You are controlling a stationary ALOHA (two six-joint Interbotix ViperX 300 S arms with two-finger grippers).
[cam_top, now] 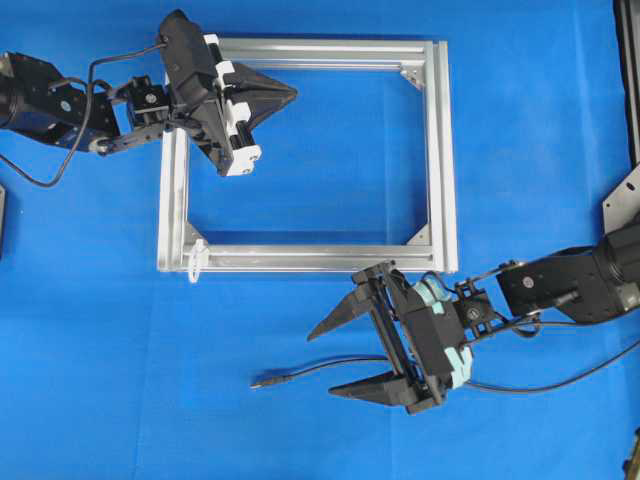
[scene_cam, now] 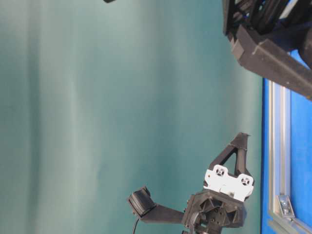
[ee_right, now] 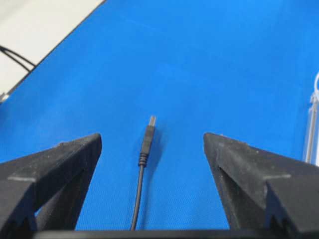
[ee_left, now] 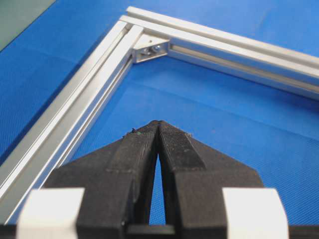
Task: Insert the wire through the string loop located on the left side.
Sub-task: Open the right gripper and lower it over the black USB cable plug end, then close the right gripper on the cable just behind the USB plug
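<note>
1. Right gripper [cam_top: 331, 360]: matte black tapered fingers spread wide, holding nothing.
2. Wire [cam_top: 320, 371]: thin black cable with slim plug tip, flat on the blue textured mat [cam_top: 520, 150], between those fingers (not touching).
3. Left gripper [cam_top: 292, 93]: ridged pads pressed together, empty, above the frame interior.
4. String loop [cam_top: 195, 256]: small whitish, at the silver aluminium frame [cam_top: 440, 150] lower-left corner.

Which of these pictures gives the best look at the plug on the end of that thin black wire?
The right wrist view: the wire's plug lies sharp and close on the blue mat, between the open right gripper's fingers. The overhead view shows the plug only small. The table-level and left wrist views do not show it.
</note>
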